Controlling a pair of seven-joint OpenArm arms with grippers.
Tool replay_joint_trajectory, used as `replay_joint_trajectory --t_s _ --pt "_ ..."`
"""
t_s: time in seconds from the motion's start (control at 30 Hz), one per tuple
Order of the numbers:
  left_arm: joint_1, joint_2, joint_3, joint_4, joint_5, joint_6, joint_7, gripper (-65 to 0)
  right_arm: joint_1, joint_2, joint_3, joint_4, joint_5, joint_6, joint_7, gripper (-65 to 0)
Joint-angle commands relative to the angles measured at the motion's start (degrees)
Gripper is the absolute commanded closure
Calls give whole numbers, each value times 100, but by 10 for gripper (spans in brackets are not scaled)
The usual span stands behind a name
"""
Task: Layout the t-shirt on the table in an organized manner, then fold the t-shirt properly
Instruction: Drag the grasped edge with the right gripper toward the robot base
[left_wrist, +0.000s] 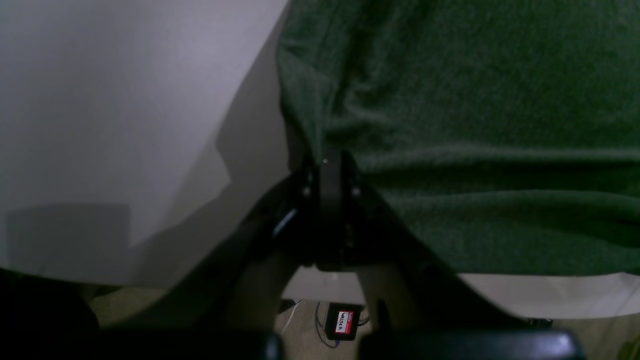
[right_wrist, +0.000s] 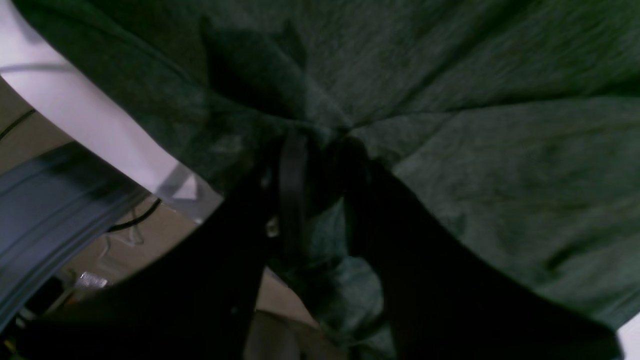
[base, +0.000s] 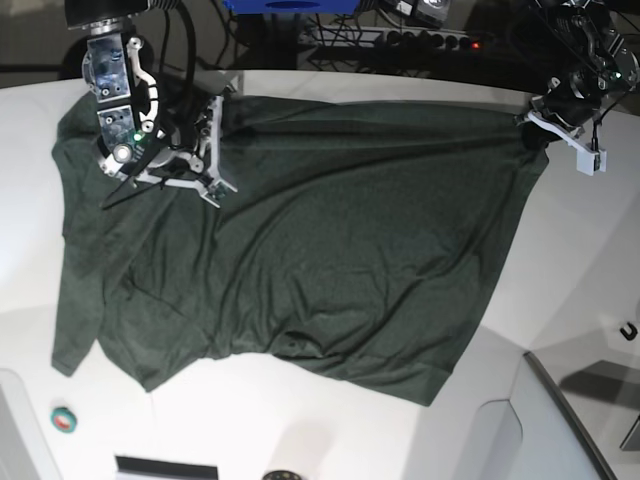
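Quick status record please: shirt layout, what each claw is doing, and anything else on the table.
t-shirt: dark green, spread wide on the table, wrinkled, near hem uneven
left claw: shut on the shirt's edge, at the far corner
right claw: fabric bunched between its jaws, at the other far corner
other items: small green roll near the front edge

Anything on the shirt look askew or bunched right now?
Yes. The t-shirt lies crooked on the table: its near hem runs diagonally, wrinkles bunch near the hem's middle, and the sleeve side by the right tool droops in folds.
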Motion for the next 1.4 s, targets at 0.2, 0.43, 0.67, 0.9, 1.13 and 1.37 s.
replay_joint_trajectory --t_s 0.2,0.43,0.67,0.9,1.13,1.37 --pt "2 -105 -27 92 -104 -49 -68 0 -88 46 11 543 44 -34 -56 -5" --pt "108 -105 -36 154 -104 -49 -68 0 -457 160 20 1448 44 -34 -355 -11" --pt "407 -210 -1 514 -104 -49 -77 0 -1196 389 20 2239 44 -34 -522 -11" --pt "486 -210 8 479 -104 -49 -94 0 -1556 354 20 2081 44 -34 -504 -11" --pt "468 -210 16 479 -104 -49 -94 0 -1750 345 20 1976 53 -34 -513 -11" --pt "442 -210 16 479 -104 -49 -94 0 -1714 345 20 1246 53 -34 -240 -11"
